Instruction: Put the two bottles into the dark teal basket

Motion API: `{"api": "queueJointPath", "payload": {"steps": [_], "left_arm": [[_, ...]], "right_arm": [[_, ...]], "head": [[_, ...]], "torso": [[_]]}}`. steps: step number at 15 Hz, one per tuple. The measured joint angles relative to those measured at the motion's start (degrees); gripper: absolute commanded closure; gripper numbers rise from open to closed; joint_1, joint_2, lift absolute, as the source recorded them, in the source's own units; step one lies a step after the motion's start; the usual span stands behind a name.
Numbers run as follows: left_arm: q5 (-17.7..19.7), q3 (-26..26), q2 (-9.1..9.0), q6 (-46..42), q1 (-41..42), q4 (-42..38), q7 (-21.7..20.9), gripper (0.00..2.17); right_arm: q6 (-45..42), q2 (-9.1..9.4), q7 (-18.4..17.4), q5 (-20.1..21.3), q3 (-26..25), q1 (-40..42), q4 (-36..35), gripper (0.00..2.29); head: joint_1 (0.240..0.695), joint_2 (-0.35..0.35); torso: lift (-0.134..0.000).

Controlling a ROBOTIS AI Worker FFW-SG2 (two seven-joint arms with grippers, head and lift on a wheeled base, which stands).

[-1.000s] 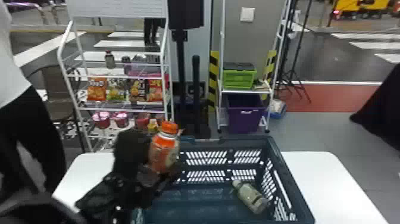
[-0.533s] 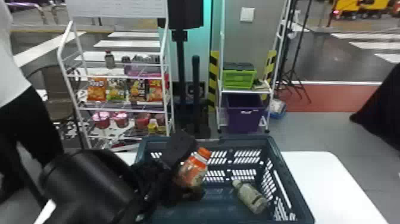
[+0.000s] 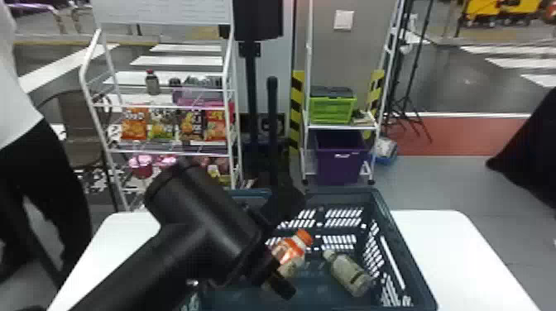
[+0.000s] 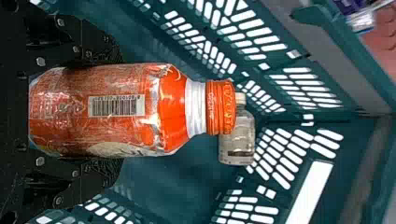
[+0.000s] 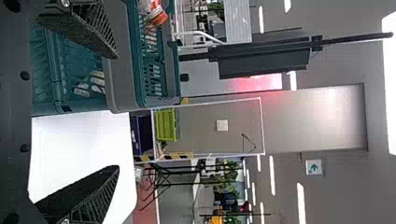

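Orange plastic bottle (image 4: 116,130) clamped in the left gripper (image 3: 282,273), cap outward, over the dark teal plastic basket (image 3: 404,248); right gripper's (image 5: 115,112) fingers apart.

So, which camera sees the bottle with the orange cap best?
The left wrist view: the orange-capped bottle is big there, with cap and barcode showing. The head view shows its cap and partly hidden body; the right wrist view catches its cap and some body near an edge.

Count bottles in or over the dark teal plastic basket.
2: orange-capped plastic bottle, in the left gripper; pale-capped, grey-green bottle, lying in the basket toward its right wall. Others may be hidden.
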Motion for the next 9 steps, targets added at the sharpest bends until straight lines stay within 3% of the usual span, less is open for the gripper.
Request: {"api": "queueJointPath", "payload": {"steps": [1,2,3,4,9], "left_arm": [[-1.4,-0.1,-0.93,0.4,-0.3,1.5,-1.3,1.94],[-2.7,0.1,-1.72,0.5,-0.3,2.4,-2.4,1.53],[-3.4,0.4,-2.14,0.6,-0.3,2.6,-2.8,0.56],[-3.5,0.7,-2.26,0.6,-0.2,2.6,-2.7,0.05],[-3.4,2.6,-1.94,0.6,0.4,1.3,-1.6,0.07]], "right_arm": [[-0.1,0.16,0.0,0.0,0.0,0.0,0.0,0.03],[-0.2,0.37,0.0,0.0,0.0,0.0,0.1,0.03],[-0.3,0.56,0.1,0.1,0.0,0.0,0.1,0.03],[-0.4,0.68,0.1,0.1,0.0,0.0,0.2,0.03],[-0.7,0.98,0.1,0.3,0.0,-0.1,0.4,0.03]], "head": [[0.499,0.0],[0.499,0.0],[0.499,0.0],[0.499,0.0],[0.499,0.0]], "torso": [[0.0],[0.0],[0.0],[0.0],[0.0]]}}
